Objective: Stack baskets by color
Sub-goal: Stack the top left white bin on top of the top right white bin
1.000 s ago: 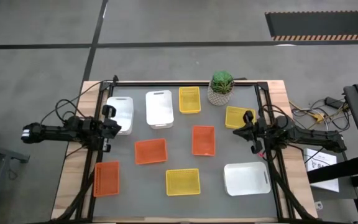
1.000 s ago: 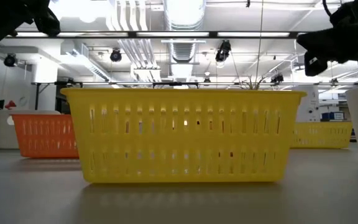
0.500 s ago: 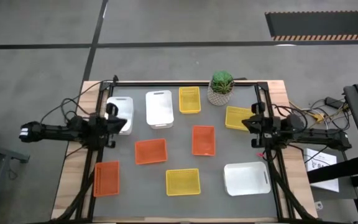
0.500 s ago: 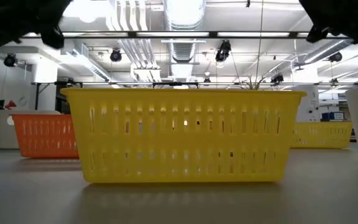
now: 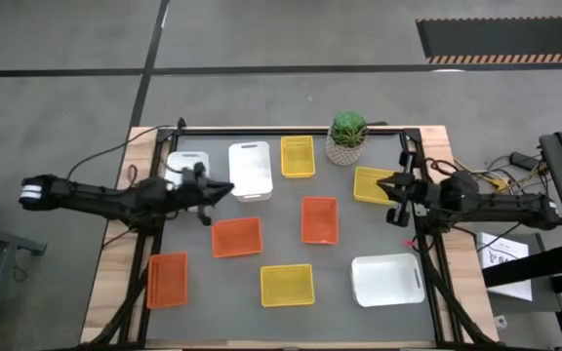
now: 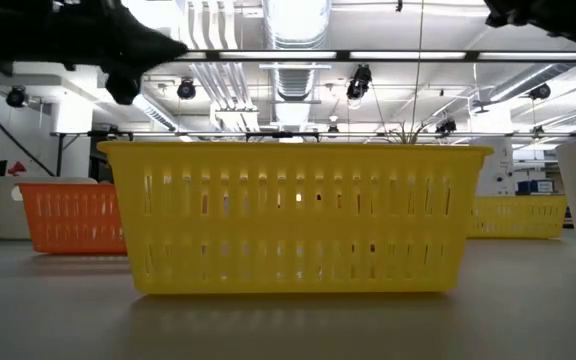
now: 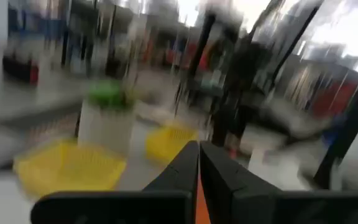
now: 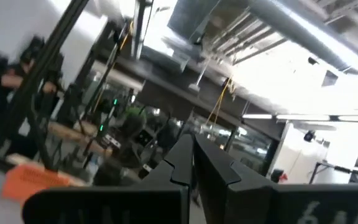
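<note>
Nine baskets lie singly on your counter [image 5: 344, 292], none stacked — three white, three yellow, three orange, all shallow rectangles, the yellow and orange ones with slotted sides. In the high view, the white basket [image 5: 250, 170] and yellow basket [image 5: 298, 156] at the far edge, like the orange basket [image 5: 319, 219] at centre, run their long axes front to back. The near yellow basket [image 5: 287, 285] and near white basket [image 5: 387, 279] lie crosswise; another orange basket [image 5: 236, 237] sits slightly skewed. Your left end effector [image 5: 224, 188], fingers pressed together and empty, hovers beside the far white baskets. Your right end effector [image 5: 383, 181], likewise pinched shut and empty, hangs over the yellow basket [image 5: 371, 180] near the plant [image 5: 347, 137].
</note>
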